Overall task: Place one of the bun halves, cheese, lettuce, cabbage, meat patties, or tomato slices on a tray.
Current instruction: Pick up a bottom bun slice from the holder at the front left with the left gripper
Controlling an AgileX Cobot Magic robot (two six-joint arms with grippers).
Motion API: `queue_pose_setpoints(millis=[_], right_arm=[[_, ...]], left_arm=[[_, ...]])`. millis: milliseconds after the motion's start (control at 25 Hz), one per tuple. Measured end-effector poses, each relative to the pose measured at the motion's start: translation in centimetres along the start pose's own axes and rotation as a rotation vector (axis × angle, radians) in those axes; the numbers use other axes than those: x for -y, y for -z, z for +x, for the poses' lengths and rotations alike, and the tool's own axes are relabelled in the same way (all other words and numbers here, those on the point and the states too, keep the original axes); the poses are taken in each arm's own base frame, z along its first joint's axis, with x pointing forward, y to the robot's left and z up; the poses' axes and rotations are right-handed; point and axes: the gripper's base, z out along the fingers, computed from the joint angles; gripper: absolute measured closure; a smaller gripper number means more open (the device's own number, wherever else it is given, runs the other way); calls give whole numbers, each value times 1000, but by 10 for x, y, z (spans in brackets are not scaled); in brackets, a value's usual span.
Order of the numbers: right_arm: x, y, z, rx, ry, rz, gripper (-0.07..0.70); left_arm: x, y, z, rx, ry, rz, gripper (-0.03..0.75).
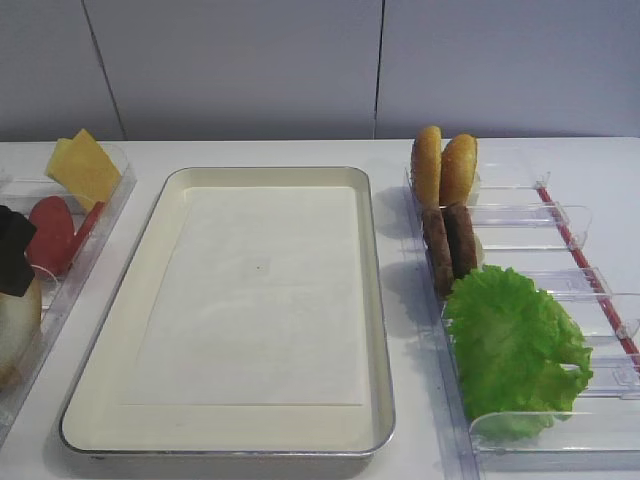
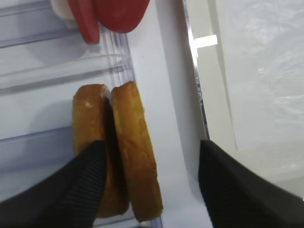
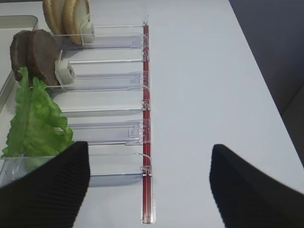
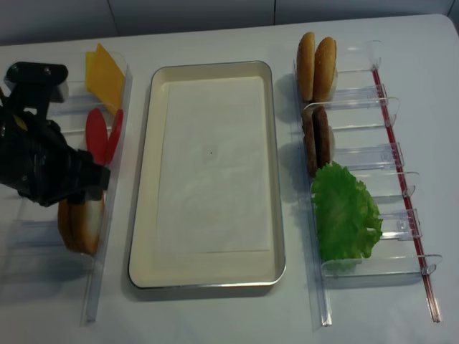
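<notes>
Bun halves (image 2: 118, 152) on edge, between left fingers (image 2: 71, 190), fingers apart

Bright, even light from above. Soft shadows beside the tray (image 4: 143, 172). Small glare on its rim right of the left gripper (image 2: 152, 190); close fingers blurred.

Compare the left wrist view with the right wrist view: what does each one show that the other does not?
Only the left wrist view shows two bun halves standing on edge between the open left gripper fingers, and tomato slices. Only the right wrist view shows the lettuce, meat patties, two domed buns and the open right gripper. Both show clear bins and the tray edge.
</notes>
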Motion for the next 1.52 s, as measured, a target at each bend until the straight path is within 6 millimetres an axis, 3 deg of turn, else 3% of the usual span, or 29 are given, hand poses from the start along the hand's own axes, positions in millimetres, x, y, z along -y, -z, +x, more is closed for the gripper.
queue_pose_setpoints(millis=[640, 960, 1280, 1440, 1520], right_arm=[[0, 0, 0, 0, 0, 0, 70], [0, 0, 0, 0, 0, 0, 70], [0, 0, 0, 0, 0, 0, 70], [0, 0, 0, 0, 0, 0, 70], [0, 0, 0, 0, 0, 0, 69]], left_arm=[[3, -1, -2, 13, 22, 31, 293], [2, -18, -6, -53, 31, 44, 293], [1, -20, -6, -62, 2, 35, 298], [-1, -20, -6, -64, 22, 9, 372], [-3, -20, -6, -59, 51, -5, 465]])
